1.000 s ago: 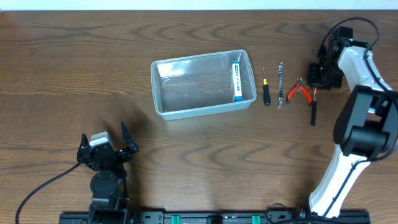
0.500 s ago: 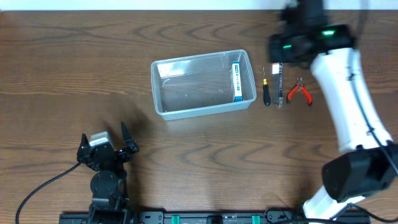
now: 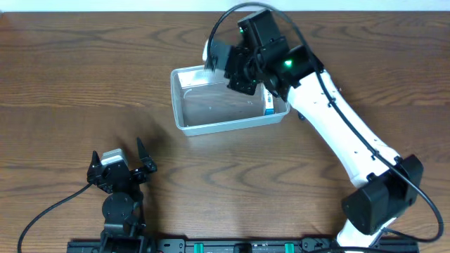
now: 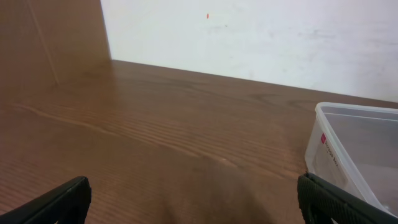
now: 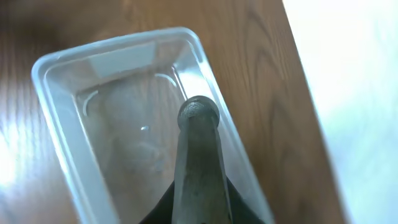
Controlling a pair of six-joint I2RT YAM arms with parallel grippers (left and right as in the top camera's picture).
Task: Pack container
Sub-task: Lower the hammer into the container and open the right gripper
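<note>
1. The right fingers (image 5: 242, 208) are closed on a dark tool (image 5: 198, 155). It is rod-shaped with a rounded end, and it sticks straight out from the grip.
2. The rounded end hangs above the open inside of the container (image 5: 68, 155), nearer one long wall than the other. I cannot tell whether the tool is above or below the rim.
3. From overhead, the right arm (image 3: 337, 119) reaches across the container's right end, and its wrist covers the far right corner.
4. The left fingers (image 4: 59, 202) are spread wide with nothing between them. They are parked above the near left part of the bench (image 3: 84, 84), well apart from the container.
5. The container (image 3: 211, 126) sits on the far middle of the bench, mouth up.
6. Its long axis runs left to right, with the right end turned slightly toward the far edge.
7. A blue-and-white box (image 3: 268, 104) lies inside along the right short wall. The rest of the container floor is bare.
8. The far rim is near the bench's far edge, where the bench meets a white wall (image 4: 249, 31).
9. There is broad open wood to the left of the container and in front of it.
</note>
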